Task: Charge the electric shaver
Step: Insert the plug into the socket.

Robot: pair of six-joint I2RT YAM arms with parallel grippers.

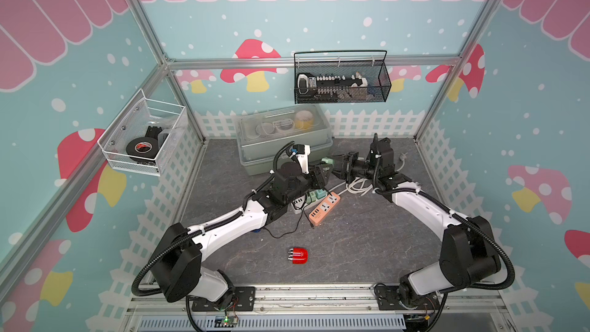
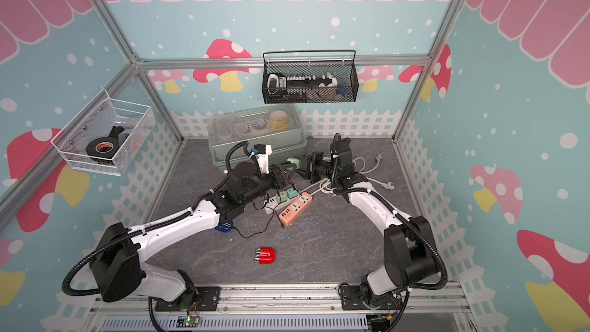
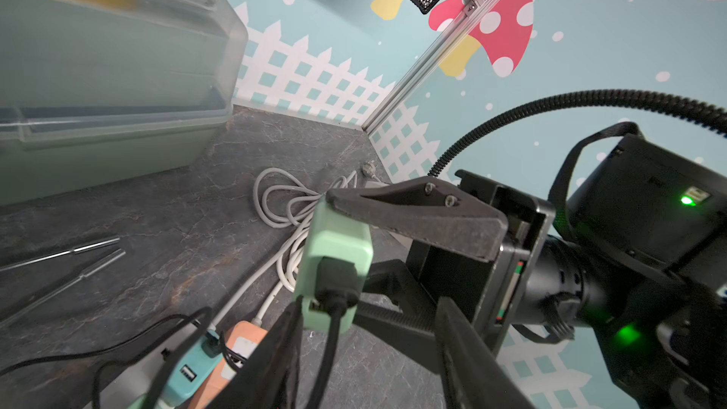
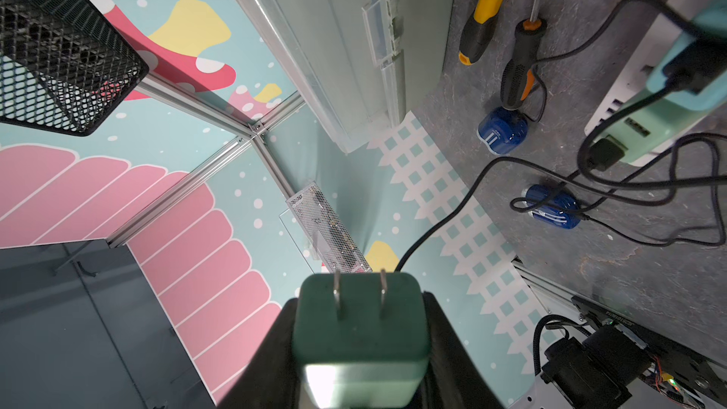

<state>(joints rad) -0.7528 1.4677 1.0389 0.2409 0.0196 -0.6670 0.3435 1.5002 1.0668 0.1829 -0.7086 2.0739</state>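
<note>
One grey, stone-veined bench (image 1: 351, 250) carries everything. At its far edge stands a lidded box (image 1: 255, 161) of cloudy plastic, its contents fairly clear through the lid. Near the middle lies an orange power strip (image 1: 324, 208), a flat bar. The plugs just to its left are half hidden under my left arm.

The red shaver (image 1: 298, 255) lies alone on the near middle of the bench. It is glossy and rounded, with silver heads at its left end, and it is well apart from both tools.

Beyond the orange strip, my right tool (image 4: 360, 352) is clamped on the sides of a green adapter (image 3: 332, 245), a matte, rounded block. Its two metal prongs (image 4: 360, 295) point back toward the tool. Glare washes out its nearer face in the right wrist view.

My left tool (image 3: 369, 308) stands about half open at the adapter's other end, gripping nothing. A black cable (image 3: 332, 348) plugged in there hangs between its jaws. Whether one finger touches the adapter I cannot tell. In both top views that meeting point is too small and crowded to read.
</note>
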